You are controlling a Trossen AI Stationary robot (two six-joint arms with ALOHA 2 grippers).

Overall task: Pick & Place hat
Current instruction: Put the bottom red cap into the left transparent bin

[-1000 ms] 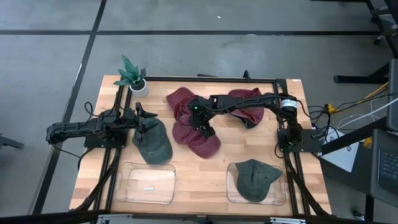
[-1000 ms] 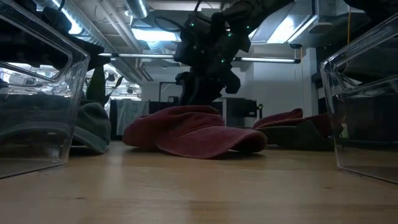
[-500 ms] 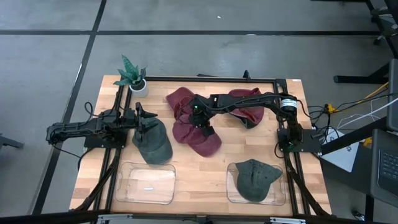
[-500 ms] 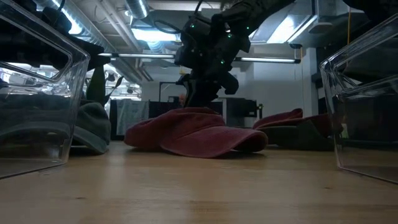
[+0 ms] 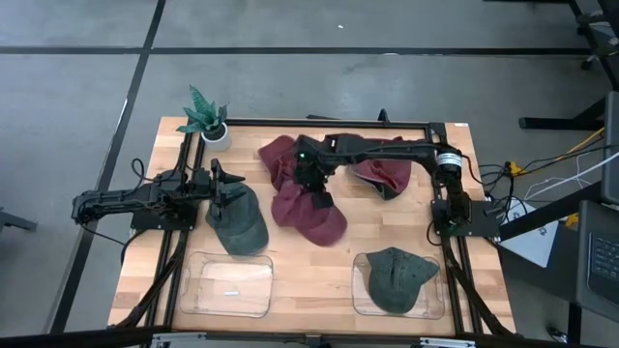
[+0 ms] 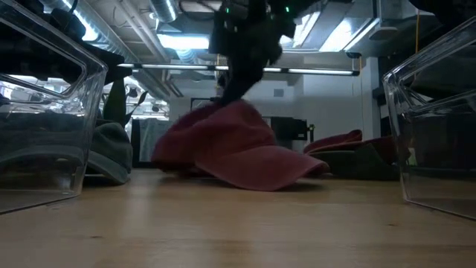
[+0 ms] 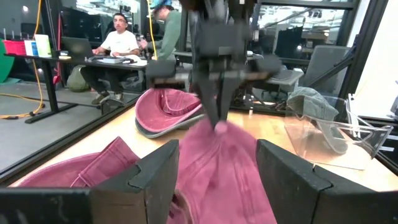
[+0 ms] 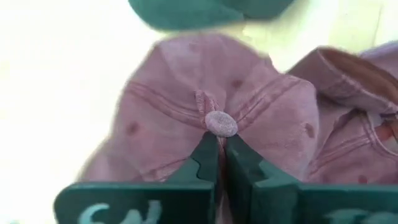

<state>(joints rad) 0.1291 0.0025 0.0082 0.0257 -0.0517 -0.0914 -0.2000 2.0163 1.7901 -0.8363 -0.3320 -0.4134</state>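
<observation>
Lifted now, where a second ago it lay flat, the red cap (image 5: pixel 308 211) hangs below the right gripper (image 5: pixel 314 188), its crown pulled up, brim trailing on the table (image 5: pixel 329 275). From table height the cap (image 6: pixel 238 149) tents under the fingers, soft and light. Past the left gripper (image 7: pixel 217 174), fingers apart and waiting, it droops. The right wrist shows the fingers pinched on the fabric beside the top button (image 8: pixel 221 123), a fair hold.

maroon cap (image 5: pixel 308 211), crown pinched up

Bare table (image 5: pixel 319 266) lies between 2 bins (image 5: pixel 227 284) (image 5: pixel 398 282).
</observation>
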